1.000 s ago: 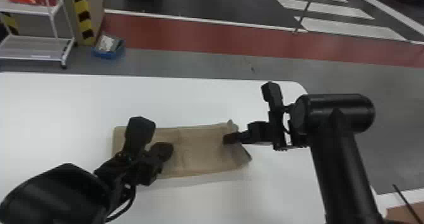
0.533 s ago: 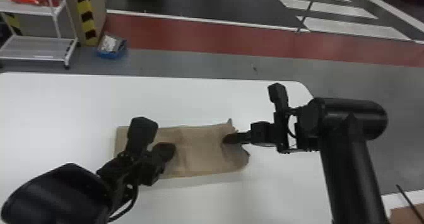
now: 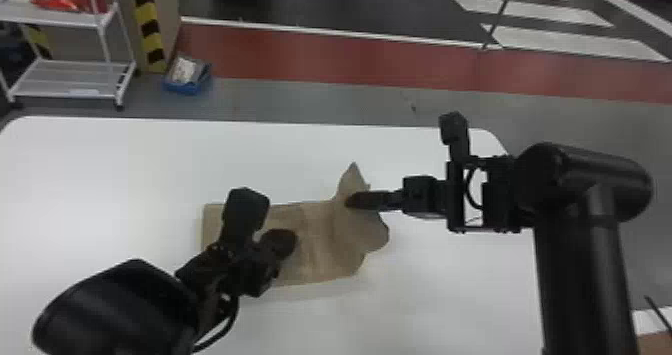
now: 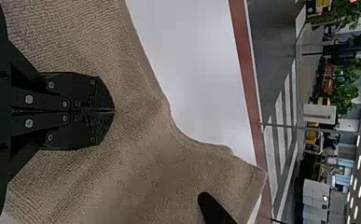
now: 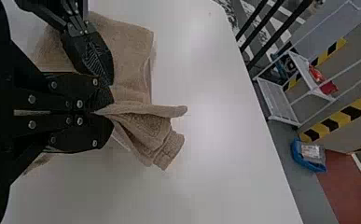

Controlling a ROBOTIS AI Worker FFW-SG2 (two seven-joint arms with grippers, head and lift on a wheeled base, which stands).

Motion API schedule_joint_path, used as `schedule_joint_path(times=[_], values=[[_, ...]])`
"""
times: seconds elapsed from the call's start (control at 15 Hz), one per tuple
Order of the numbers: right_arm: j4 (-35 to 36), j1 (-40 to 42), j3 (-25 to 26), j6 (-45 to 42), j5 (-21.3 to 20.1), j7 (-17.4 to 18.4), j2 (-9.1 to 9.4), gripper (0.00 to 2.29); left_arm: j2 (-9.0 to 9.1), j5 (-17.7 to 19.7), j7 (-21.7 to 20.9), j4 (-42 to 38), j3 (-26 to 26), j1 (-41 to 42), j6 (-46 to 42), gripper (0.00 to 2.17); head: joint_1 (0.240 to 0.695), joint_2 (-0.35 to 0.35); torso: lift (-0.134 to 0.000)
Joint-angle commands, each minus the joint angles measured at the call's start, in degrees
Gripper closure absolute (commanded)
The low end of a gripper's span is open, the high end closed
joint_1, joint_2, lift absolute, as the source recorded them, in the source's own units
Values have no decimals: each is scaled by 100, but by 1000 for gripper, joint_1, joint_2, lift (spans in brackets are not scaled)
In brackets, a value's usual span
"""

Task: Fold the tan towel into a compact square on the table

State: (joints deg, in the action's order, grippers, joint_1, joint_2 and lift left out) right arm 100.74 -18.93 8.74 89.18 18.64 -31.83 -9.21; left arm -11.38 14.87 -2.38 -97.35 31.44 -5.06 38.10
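Head view: the tan cloth towel (image 3: 320, 239), folded to a long strip, lies on the smooth white worktop (image 3: 125, 169), between the two side edges and back from the far edge. Its end towards the right edge is bunched, with one peak poking towards the far edge. In the left wrist view the black left pincer (image 4: 114, 110) has its flat fingers together over the cloth; whether they nip any of it I cannot tell. In the right wrist view the black right pincer (image 5: 108, 112) is closed on a gathered fold.

The step in hand looks to be the cross fold from strip to square. Next, the right pincer should bring its end over towards the left edge, then lay it flat. The left pincer sits in that path and may need to slip clear. Beyond the far edge stand a white metal rack (image 3: 75, 79) and a blue bin (image 3: 186, 86).
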Motion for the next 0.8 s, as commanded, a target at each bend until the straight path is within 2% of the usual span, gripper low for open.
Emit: schedule_joint_path(times=[0.0, 0.27, 0.53, 0.6, 0.73], values=[[-55, -23, -21, -238, 26, 54, 174, 1291, 75, 77, -70, -3, 91, 31, 18, 1949, 695, -203, -123], [77, 3, 181, -44, 123, 71, 192, 1291, -101, 394, -272, -627, -243, 189, 334, 1949, 695, -208, -123], [77, 38, 348, 8, 290, 63, 139, 1291, -330, 481, -289, -1058, -604, 277, 440, 1949, 695, -194, -123], [86, 38, 374, 8, 290, 71, 139, 1291, -338, 464, -395, -1084, -665, 286, 756, 1949, 695, -188, -123], [86, 38, 383, 26, 298, 71, 113, 1291, -497, 438, -439, -1216, -841, 400, 914, 1949, 695, -177, -123]])
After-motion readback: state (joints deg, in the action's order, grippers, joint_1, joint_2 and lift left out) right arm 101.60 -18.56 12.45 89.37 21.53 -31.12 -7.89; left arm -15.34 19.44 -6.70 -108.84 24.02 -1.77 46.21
